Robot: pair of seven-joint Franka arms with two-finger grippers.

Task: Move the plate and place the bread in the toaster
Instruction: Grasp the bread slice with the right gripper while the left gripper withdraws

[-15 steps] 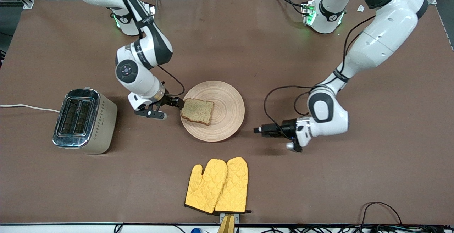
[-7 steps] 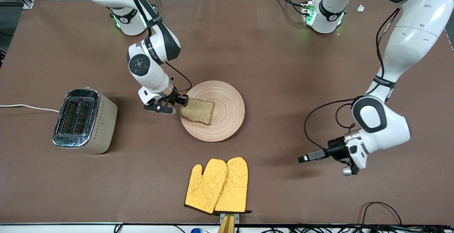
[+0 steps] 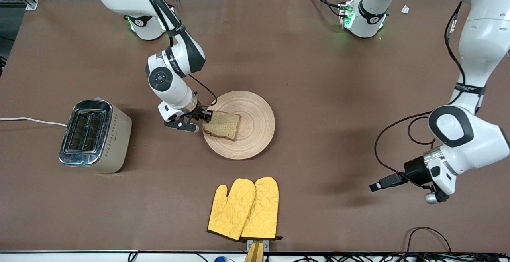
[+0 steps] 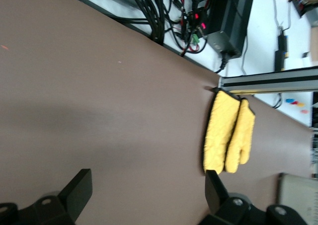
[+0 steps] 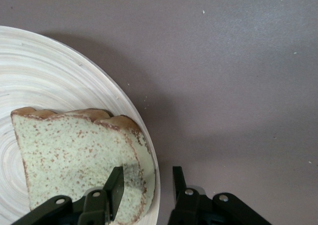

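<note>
The right gripper [image 3: 207, 117] sat low at the plate's [image 3: 255, 134] rim, its 2 fingers [image 5: 115, 185] apart and straddling the crust edge of the bread [image 3: 222, 125], not clamped on it. The bread lay flat on the plate, on the part toward the right arm's end of the table. The toaster [image 3: 95, 136] stood well apart from that gripper, toward the same end, nothing between them. A pair of yellow oven mitts [image 3: 244, 209] lay nearer the front camera than the plate. The left gripper [image 4: 149, 192] hung spread wide over bare brown table [image 3: 318, 94], well apart from the plate.
</note>
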